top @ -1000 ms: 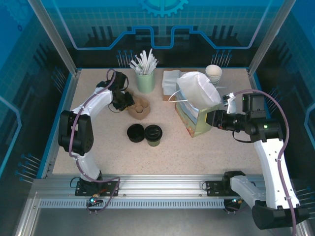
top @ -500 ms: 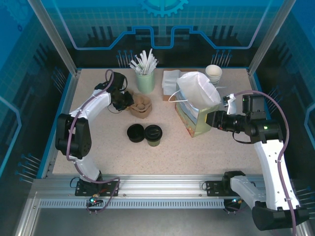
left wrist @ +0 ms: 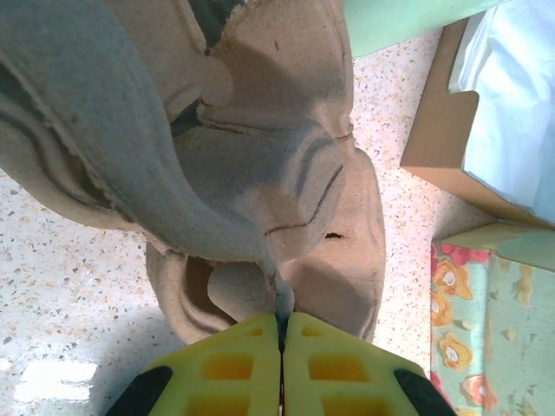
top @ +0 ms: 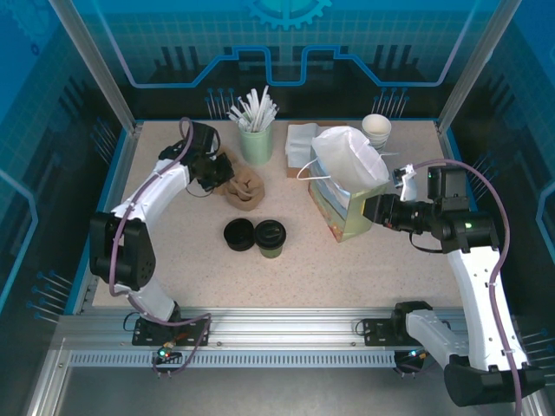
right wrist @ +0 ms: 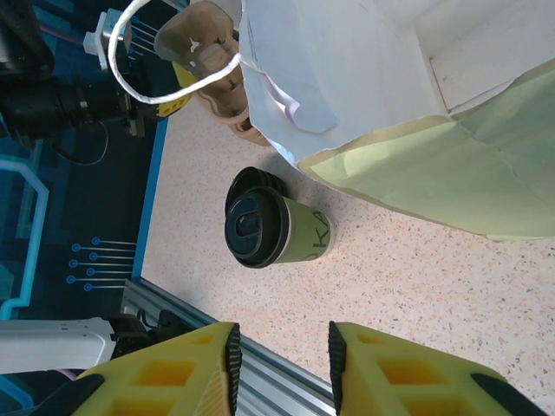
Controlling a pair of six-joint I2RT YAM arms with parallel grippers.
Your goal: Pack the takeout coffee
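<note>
Left wrist cam: the carrier runs off the top and left edges. The bit of its rim pinched by the left hand vanishes into the seam between the fingers, which the bottom edge chops off. The tumbler, box and bag are just slivers cut by the top and right edges. Right wrist cam: the bag runs off top and right, the right hand is cut at the bottom, the spare lid sits mostly tucked behind the cup, and the carrier is half behind the bag. From above, the left hand's fingers are too small to make out.
</note>
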